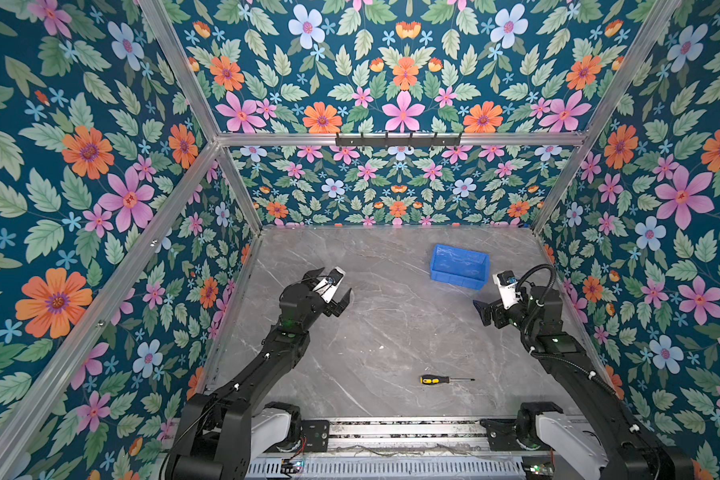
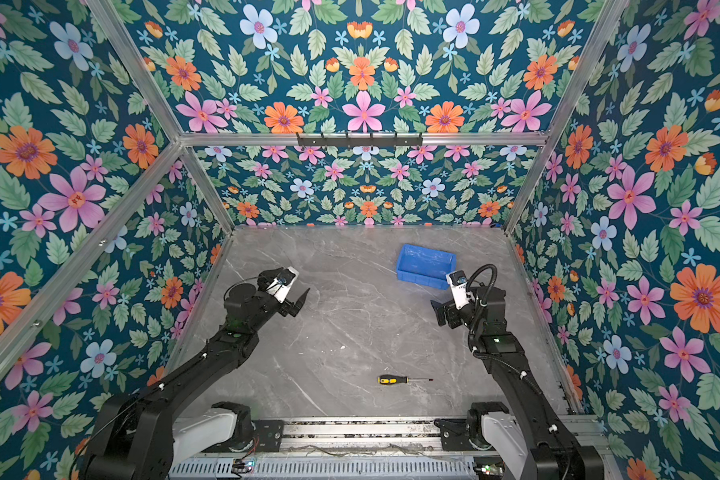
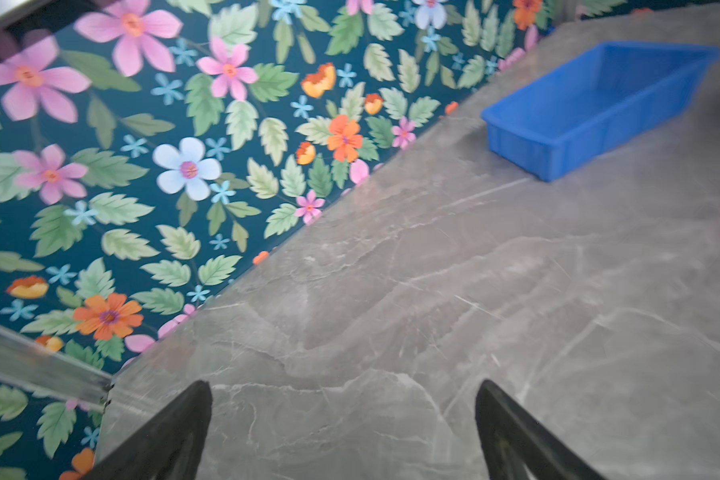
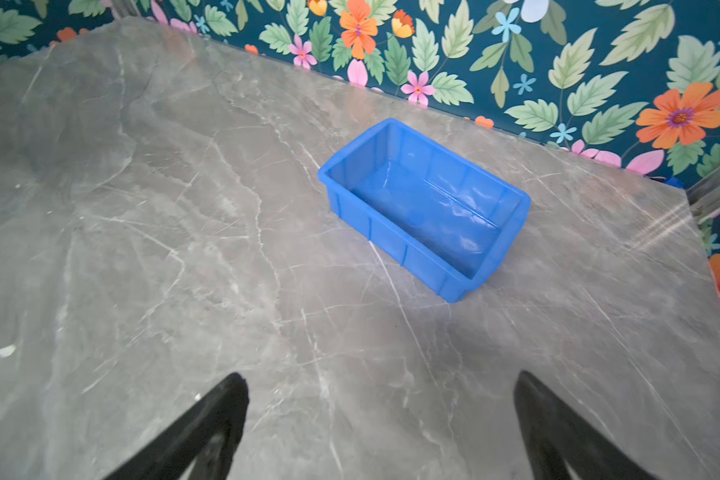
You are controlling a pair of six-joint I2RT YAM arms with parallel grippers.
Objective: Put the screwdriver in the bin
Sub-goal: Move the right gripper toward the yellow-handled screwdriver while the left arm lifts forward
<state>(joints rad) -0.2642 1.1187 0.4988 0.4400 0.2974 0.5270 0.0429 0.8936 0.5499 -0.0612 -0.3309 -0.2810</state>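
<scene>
The screwdriver [image 1: 445,379] [image 2: 404,379], with a yellow-and-black handle and a thin dark shaft, lies flat on the grey marble table near the front edge, shaft pointing right. The blue bin [image 1: 458,277] [image 2: 425,276] stands empty at the back right; it also shows in the left wrist view [image 3: 516,141] and the right wrist view [image 4: 391,237]. My left gripper [image 1: 329,288] [image 3: 344,386] hovers open over the table's left middle, holding nothing. My right gripper [image 1: 485,311] [image 4: 381,377] is open and empty just in front of the bin. Both grippers are well behind the screwdriver.
Floral walls with aluminium frame posts [image 1: 242,191] close in the table on three sides. A black hook rail [image 1: 398,139] hangs on the back wall. The arm bases sit on a metal rail [image 1: 391,432] along the front edge.
</scene>
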